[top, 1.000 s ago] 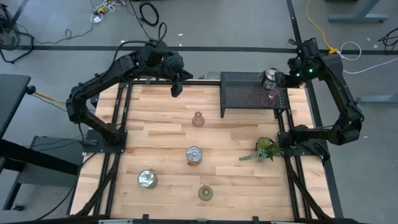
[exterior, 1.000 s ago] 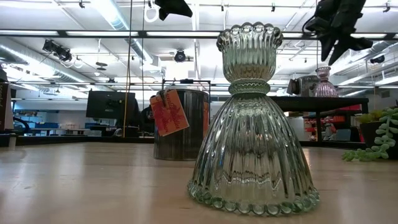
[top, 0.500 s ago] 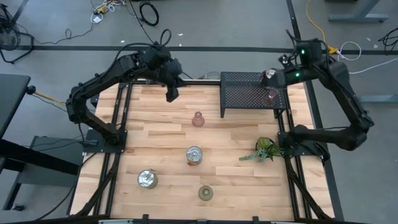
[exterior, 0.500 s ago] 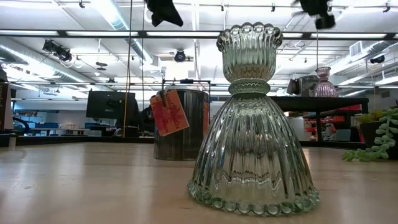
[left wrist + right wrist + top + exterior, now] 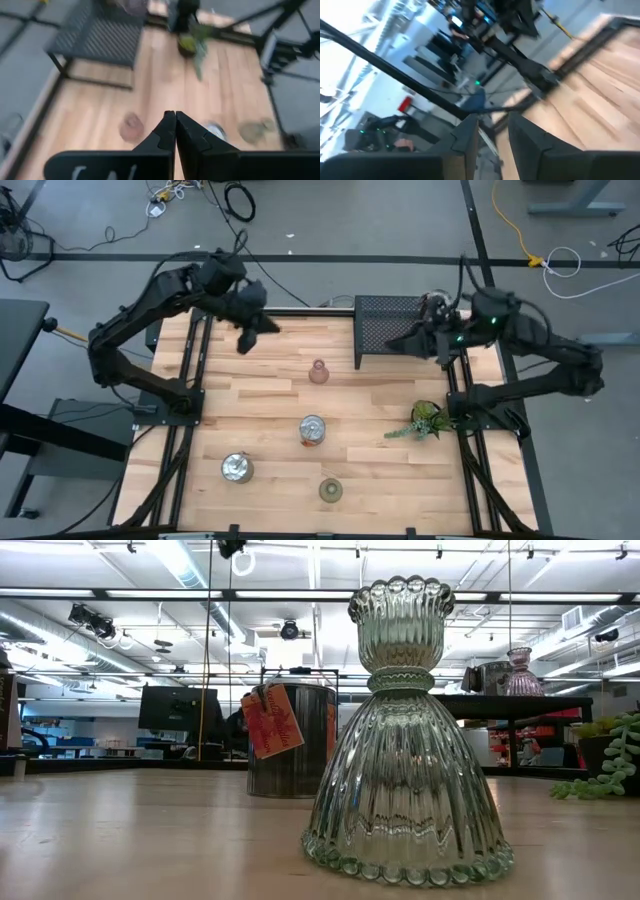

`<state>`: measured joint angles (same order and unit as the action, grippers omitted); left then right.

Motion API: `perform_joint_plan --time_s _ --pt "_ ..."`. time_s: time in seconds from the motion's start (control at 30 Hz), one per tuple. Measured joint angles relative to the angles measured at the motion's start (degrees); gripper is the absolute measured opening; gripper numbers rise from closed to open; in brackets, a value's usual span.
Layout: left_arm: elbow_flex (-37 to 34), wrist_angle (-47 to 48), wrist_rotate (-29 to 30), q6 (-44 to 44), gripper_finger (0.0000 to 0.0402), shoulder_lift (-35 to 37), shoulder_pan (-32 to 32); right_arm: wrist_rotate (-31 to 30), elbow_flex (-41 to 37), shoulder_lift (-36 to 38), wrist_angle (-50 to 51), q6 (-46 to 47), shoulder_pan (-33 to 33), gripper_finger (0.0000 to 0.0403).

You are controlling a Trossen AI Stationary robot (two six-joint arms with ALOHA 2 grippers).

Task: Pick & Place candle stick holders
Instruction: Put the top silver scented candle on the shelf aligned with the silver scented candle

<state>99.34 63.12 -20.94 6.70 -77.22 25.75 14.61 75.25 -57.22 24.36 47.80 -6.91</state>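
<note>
Left gripper, fingers pressed together and empty, hovers high up and well away from the small pinkish ribbed-glass holder: likely light, slippery and fragile, best pinched at its narrow waist. Right gripper stands slightly parted.

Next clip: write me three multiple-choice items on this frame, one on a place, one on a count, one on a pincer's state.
1. Where is the plant sprig?
A. near the table's right edge
B. on the rack
C. by the left arm's base

2. How many holders stand on the bare wood?
A. two
B. four
C. six

3. The left pincer is:
A. wide open
B. shut, empty
C. shut on a holder

Key:
A: the plant sprig lies by the right edge, below the rack.
B: pink, tagged silver, plain silver, olive.
B: the left pincer shows its fingers together with nothing between.
</note>
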Motion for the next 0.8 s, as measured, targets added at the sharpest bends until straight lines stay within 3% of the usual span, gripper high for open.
perform_joint_plan --time_s 0.13,0.27,0.37,0.47,0.57,0.8 --pt "-0.16 6.33 1.14 -0.30 0.0012 2.18 -2.00 -6.42 -4.88 -0.87 -10.63 0.35 7.16 0.0107" --pt "-3.75 4.32 -0.11 -3.20 0.0012 4.81 -5.40 -11.71 -8.38 -1.37 -17.45 0.13 11.76 0.0107" --pt "-8.66 1.40 -0.41 -8.16 0.0012 6.15 -9.06 -12.28 -10.16 -1.52 -18.38 1.24 13.75 0.0107" --pt "-14.65 -4.62 0.06 -15.13 0.0016 7.50 -14.19 -9.35 -10.26 -1.40 -18.08 1.10 14.60 0.0107" --pt "-20.60 -11.27 5.64 -21.90 0.0039 7.66 -19.86 -4.73 -10.28 -1.13 -18.14 -0.23 14.60 0.0107" --pt "-29.33 -25.28 19.41 -36.04 0.0157 4.36 -26.66 5.10 -10.28 1.94 -13.29 -2.94 14.60 0.0107"
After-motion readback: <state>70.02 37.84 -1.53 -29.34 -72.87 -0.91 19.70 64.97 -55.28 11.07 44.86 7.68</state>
